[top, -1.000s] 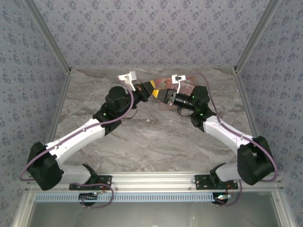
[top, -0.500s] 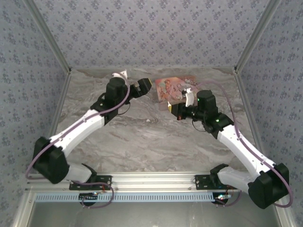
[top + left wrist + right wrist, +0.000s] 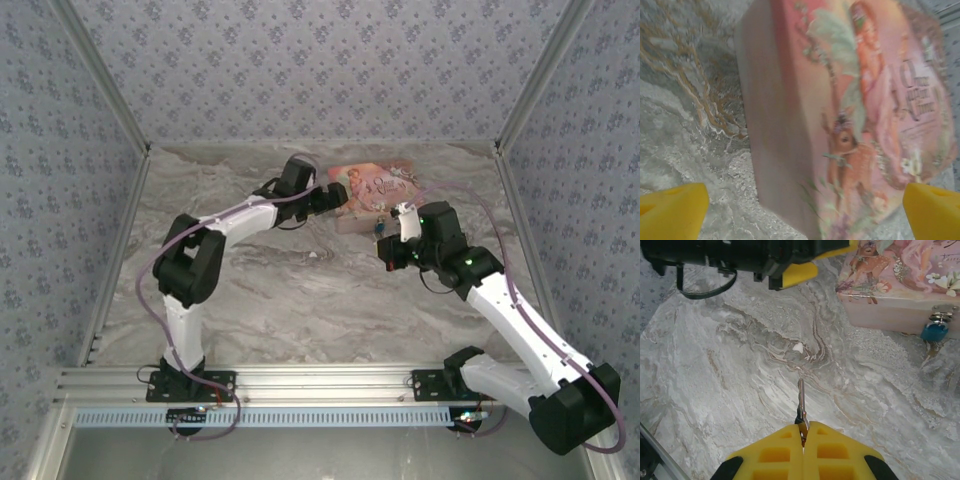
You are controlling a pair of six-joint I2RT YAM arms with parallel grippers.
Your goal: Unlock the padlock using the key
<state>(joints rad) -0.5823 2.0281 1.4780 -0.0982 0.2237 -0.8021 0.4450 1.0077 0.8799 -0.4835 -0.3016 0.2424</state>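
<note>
At the far side of the tabletop [image 3: 715, 365], the padlock [image 3: 934, 331] hung from the clasp [image 3: 942, 315] of the box [image 3: 900, 270], well apart from the key [image 3: 801, 400] gripped in the closed right tool [image 3: 803, 440]. The left tool [image 3: 801, 212] gaped wide and empty, poised at the box's end. To my eye, it should clamp the box steady before the key was lined up squarely with the padlock.

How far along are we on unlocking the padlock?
Done: the key is gripped in the shut right gripper. In hand: the open left gripper faces the pink box. Left: the key is apart from the padlock on the box's hasp; insert and turn.
</note>
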